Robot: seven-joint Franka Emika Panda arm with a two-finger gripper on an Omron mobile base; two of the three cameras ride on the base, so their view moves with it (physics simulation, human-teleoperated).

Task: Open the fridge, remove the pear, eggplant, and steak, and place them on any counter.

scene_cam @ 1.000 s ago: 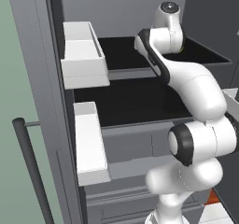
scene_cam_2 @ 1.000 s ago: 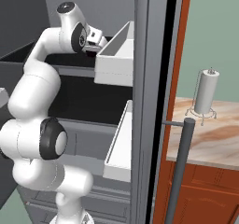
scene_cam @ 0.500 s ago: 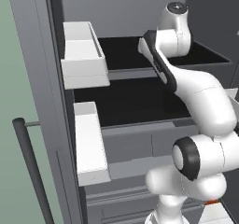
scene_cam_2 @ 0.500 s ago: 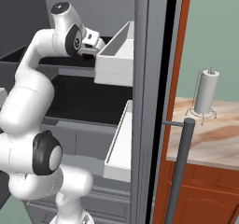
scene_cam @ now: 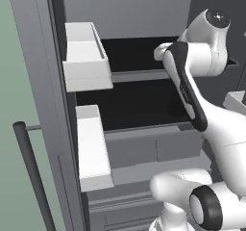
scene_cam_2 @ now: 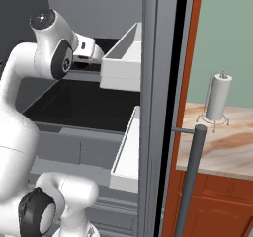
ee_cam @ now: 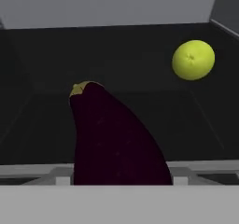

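Observation:
The fridge (scene_cam: 33, 81) stands open, and my arm reaches into its upper dark shelf. In the hand view the glossy dark purple eggplant (ee_cam: 112, 134) rises large from the bottom centre, stem end away from me. My gripper (ee_cam: 120, 176) is shut on it, and the eggplant covers the fingertips. The yellow-green pear (ee_cam: 193, 59) lies farther back on the shelf, to the upper right of the eggplant. In the right base view my gripper (scene_cam_2: 96, 53) sits at the front edge of the upper shelf, beside the door bin. The steak is out of view.
White door bins (scene_cam: 84, 57) (scene_cam: 93, 148) hang on the left door, and two more (scene_cam_2: 123, 63) on the right door. The fridge's bar handle (scene_cam_2: 190, 181) stands close in front. The beige counter (scene_cam_2: 222, 142) lies right of the fridge with a paper-towel holder (scene_cam_2: 217, 100).
The arm's upper joint has swung to the right and drawn closer to the cameras. The doors and bins have stayed put.

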